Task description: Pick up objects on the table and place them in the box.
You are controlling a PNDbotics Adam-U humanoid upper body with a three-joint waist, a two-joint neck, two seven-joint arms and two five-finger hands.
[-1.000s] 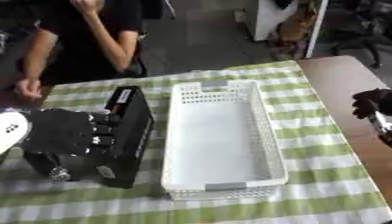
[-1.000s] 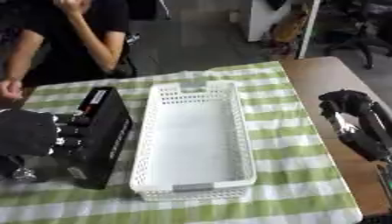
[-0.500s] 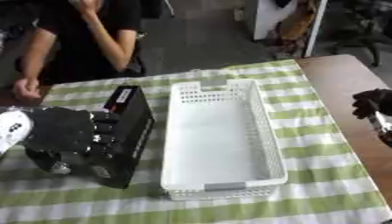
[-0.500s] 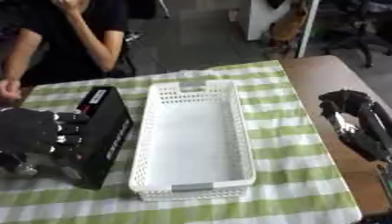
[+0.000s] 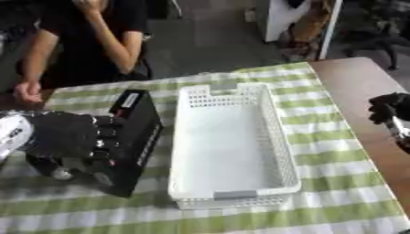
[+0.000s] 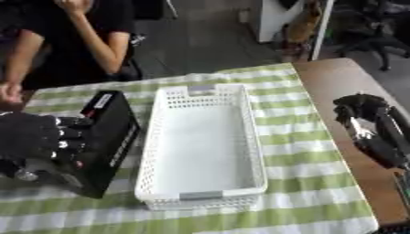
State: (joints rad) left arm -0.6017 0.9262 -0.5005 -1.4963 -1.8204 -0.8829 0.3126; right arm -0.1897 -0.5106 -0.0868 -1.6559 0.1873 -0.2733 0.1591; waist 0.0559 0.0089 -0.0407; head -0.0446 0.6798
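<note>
A long black box-shaped object [image 5: 136, 128] with a small label at its far end lies on the striped cloth, just left of the white basket [image 5: 282, 151]. My left hand [image 5: 68, 137] is on its near half, fingers open and straight against it. The basket holds nothing. My right hand [image 6: 362, 109] hangs at the right over the brown tabletop, fingers curled, holding nothing.
A green-and-white striped cloth [image 5: 320, 208] covers the table; bare brown wood [image 6: 340, 77] shows at the right. A small dark thing with a pale tip [image 5: 54, 171] under my left hand is part of that hand. A person in black [image 5: 88, 41] sits at the far edge.
The black object's near end has shifted slightly with my left hand on it. The right hand has stayed in place.
</note>
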